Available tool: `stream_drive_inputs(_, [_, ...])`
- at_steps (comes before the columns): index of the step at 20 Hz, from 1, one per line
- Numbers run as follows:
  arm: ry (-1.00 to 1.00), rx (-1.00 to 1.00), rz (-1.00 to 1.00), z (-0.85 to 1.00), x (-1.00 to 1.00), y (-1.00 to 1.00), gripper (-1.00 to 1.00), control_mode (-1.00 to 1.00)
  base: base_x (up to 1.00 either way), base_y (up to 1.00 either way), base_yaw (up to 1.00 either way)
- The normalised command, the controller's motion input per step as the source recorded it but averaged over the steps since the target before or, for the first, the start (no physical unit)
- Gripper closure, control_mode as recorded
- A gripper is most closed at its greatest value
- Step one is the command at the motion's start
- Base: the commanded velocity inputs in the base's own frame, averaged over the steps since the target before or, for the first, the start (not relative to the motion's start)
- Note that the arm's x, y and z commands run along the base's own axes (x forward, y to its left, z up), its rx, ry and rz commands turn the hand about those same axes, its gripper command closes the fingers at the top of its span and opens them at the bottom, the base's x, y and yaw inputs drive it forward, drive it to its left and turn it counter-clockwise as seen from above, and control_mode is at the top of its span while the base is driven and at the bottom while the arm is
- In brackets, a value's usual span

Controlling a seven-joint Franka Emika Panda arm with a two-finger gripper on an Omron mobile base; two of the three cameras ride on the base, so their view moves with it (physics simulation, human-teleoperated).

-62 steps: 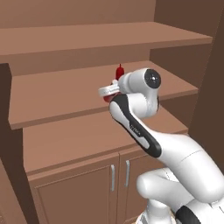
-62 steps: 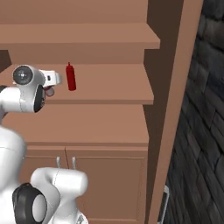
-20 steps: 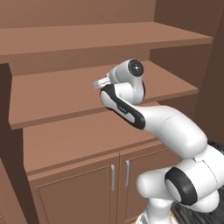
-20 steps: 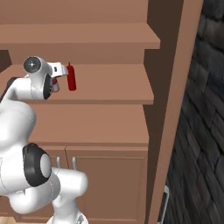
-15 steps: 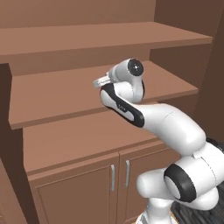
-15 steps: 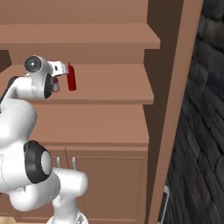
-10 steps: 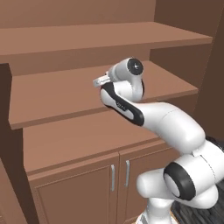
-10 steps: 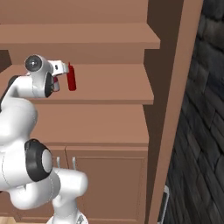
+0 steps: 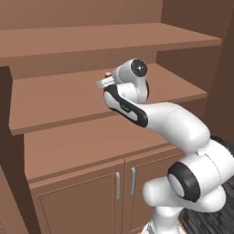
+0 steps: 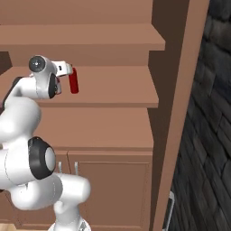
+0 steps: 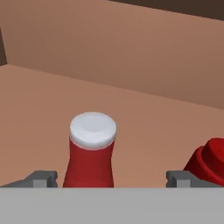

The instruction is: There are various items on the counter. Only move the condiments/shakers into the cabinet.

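The white arm [image 9: 160, 119] reaches up from the lower right to the middle shelf [image 9: 68, 98] of the brown wooden cabinet [image 9: 82, 151]. A small red top [image 9: 108, 74] peeks out just behind its hand. Below, two doors carry silver bar handles [image 9: 118, 185].

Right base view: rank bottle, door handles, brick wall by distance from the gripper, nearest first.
1. Bottle: on the shelf, right at the gripper.
2. Door handles: below, on the lower doors.
3. Brick wall: far right, past the cabinet side.
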Motion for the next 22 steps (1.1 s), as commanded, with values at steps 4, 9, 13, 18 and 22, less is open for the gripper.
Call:
stream_drive_inputs(4, [0.00, 0.00, -0.01, 0.00, 0.02, 0.00, -1.00, -1.00, 0.00, 0.00, 0.00])
stream_drive_inputs(9, [-0.03, 0.01, -0.08, -0.10, -0.88, -0.24, -1.00, -1.00, 0.00, 0.00, 0.00])
stream_drive_inputs(13, [-0.12, 0.04, -0.13, -0.13, -1.00, -0.45, -1.00, -1.00, 0.00, 0.00, 0.00])
stream_drive_inputs(18, [-0.01, 0.12, -0.20, 0.08, -1.00, -0.44, -1.00, -1.00, 0.00, 0.00, 0.00])
stream_drive_inputs(22, [0.29, 0.12, -0.25, 0.27, -1.00, -0.37, -1.00, -1.00, 0.00, 0.00, 0.00])
